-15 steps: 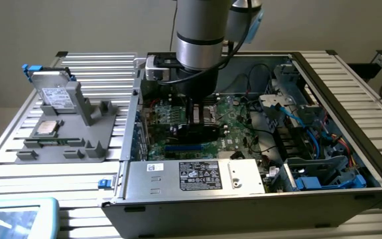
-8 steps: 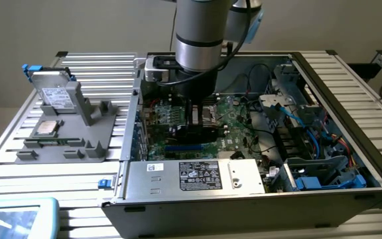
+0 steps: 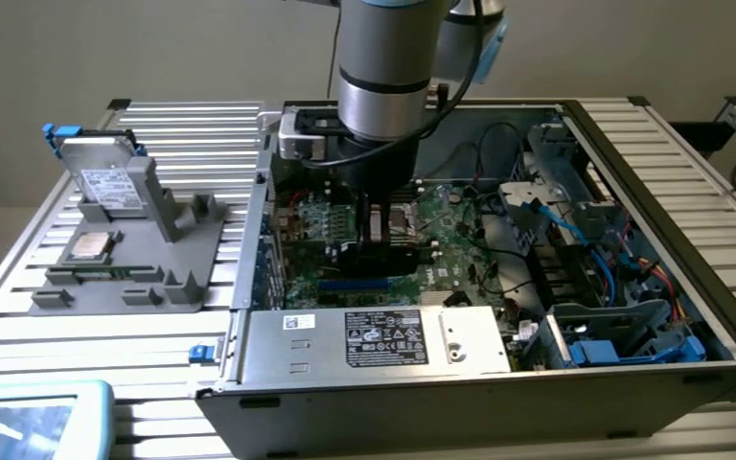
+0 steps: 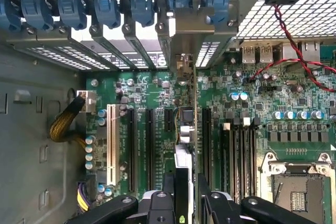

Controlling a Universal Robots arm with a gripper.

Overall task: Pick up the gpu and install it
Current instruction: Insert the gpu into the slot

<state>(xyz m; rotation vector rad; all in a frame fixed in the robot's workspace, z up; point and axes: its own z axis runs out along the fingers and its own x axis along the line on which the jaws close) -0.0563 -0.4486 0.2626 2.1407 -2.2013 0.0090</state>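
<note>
Item examined: the gpu (image 4: 184,162). It stands on edge inside the open computer case (image 3: 675,383), grasped across its two flat faces by the fingers of the claw (image 4: 185,199). It hangs directly over the motherboard (image 4: 247,103), in line with the long black expansion slots (image 4: 148,140). Whether its lower edge has entered a slot cannot be told. Its far end points toward the rear wall and its row of blue clips (image 4: 105,6).

Handling assessment: a thin, stiff, light card. It is judged fragile along the connector edge and at its surface components, and its smooth faces are likely to slip under a slack grip. The present hold on the flat faces looks sound. Any tilt risks binding in the slot.

Surroundings: the case lies on a slatted worktop (image 3: 189,125). A grey fixture (image 3: 150,287) sits beside it, on the exterior view's left.
</note>
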